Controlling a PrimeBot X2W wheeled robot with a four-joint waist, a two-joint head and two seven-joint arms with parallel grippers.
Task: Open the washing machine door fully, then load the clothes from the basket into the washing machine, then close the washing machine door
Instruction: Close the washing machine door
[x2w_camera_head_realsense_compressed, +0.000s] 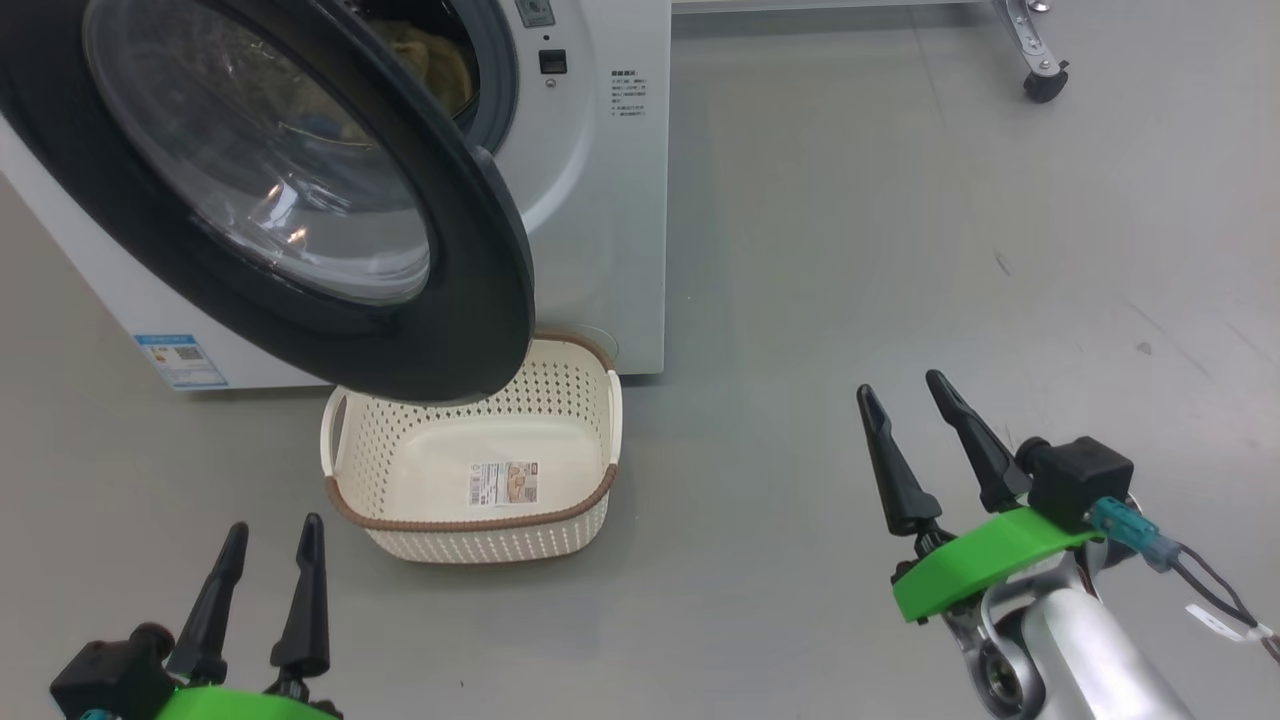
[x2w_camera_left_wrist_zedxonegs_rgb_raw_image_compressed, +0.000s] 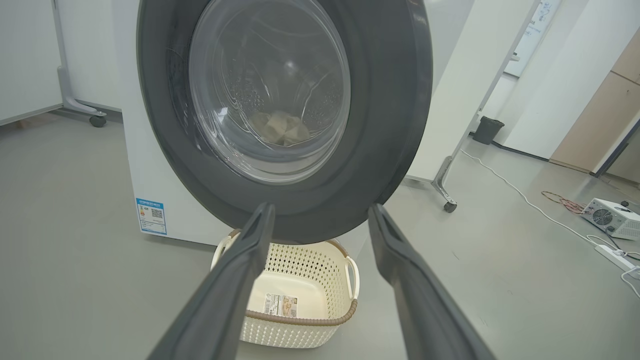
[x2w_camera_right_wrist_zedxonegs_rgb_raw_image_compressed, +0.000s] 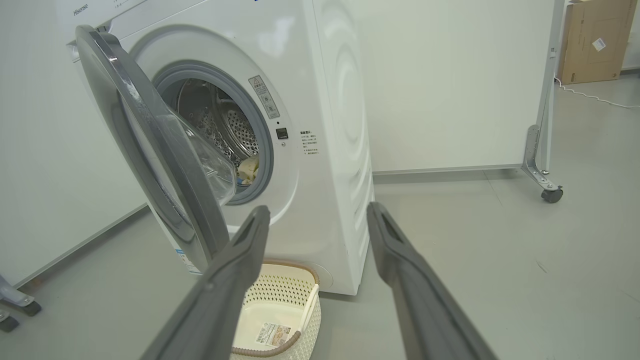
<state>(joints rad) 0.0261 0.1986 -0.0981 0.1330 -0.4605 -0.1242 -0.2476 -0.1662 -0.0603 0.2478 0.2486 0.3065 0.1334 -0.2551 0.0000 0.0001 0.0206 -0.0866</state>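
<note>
So, the washing machine door (x2w_camera_head_realsense_compressed: 280, 170) stood part open, its lower edge above the basket (x2w_camera_head_realsense_compressed: 600, 420), which sat on the floor (x2w_camera_head_realsense_compressed: 850, 250) just before the washing machine (x2w_camera_head_realsense_compressed: 600, 200). Clothes (x2w_camera_head_realsense_compressed: 435, 60) lay inside the drum (x2w_camera_right_wrist_zedxonegs_rgb_raw_image_compressed: 235, 125). Left fingers (x2w_camera_head_realsense_compressed: 308, 590) were spread wide, holding nothing; right fingers (x2w_camera_head_realsense_compressed: 890, 465) were wide too, empty, both apart from the door.

The washing machine door (x2w_camera_head_realsense_compressed: 270, 190) stands half-swung. It bars the straight way to the drum mouth (x2w_camera_right_wrist_zedxonegs_rgb_raw_image_compressed: 220, 135) from the left and overhangs the rear of the basket (x2w_camera_head_realsense_compressed: 490, 545). From the right, a gap opens between the door's edge and the washing machine (x2w_camera_head_realsense_compressed: 600, 200) front, seemingly wide enough to pass. The basket's front half is open from above.
</note>
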